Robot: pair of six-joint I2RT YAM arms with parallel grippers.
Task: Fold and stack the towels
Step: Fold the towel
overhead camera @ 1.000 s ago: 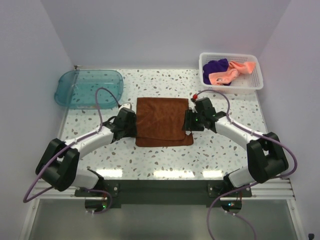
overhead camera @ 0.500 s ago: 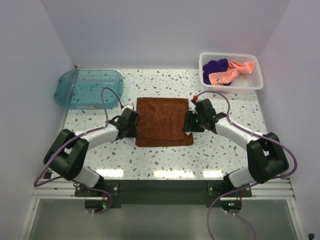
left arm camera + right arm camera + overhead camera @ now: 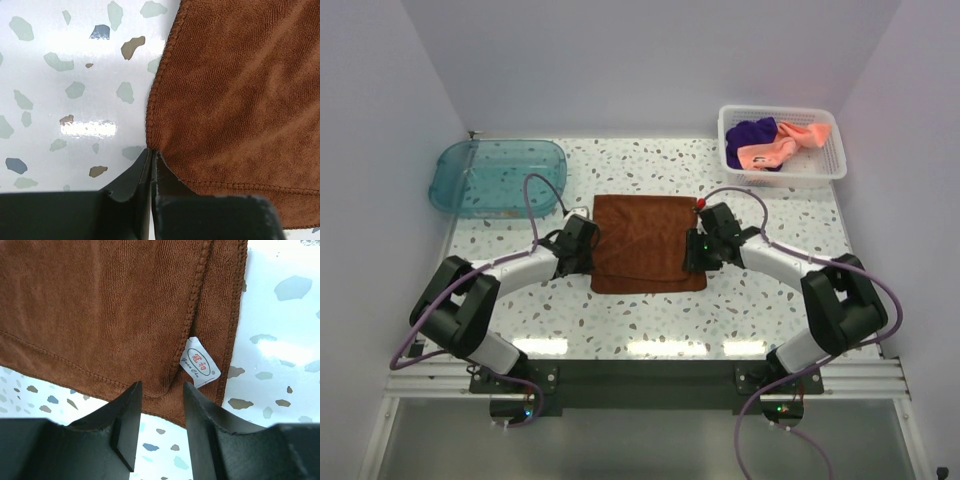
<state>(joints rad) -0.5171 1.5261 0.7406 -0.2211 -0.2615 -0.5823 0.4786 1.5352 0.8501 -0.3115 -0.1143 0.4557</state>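
Left wrist shows brown terry towel [image 3: 235,100] with stitched hem.

The rust-brown towel [image 3: 645,240] is lying flat at the middle of the counter [image 3: 770,310], folded over, with its lower layer showing as a strip along the near edge. A small white label [image 3: 199,369] is poking out at its right side. The salmon-pink towel [image 3: 780,147] and purple towel [image 3: 750,133] are lying crumpled together, touching, in the white mesh basket [image 3: 790,178].
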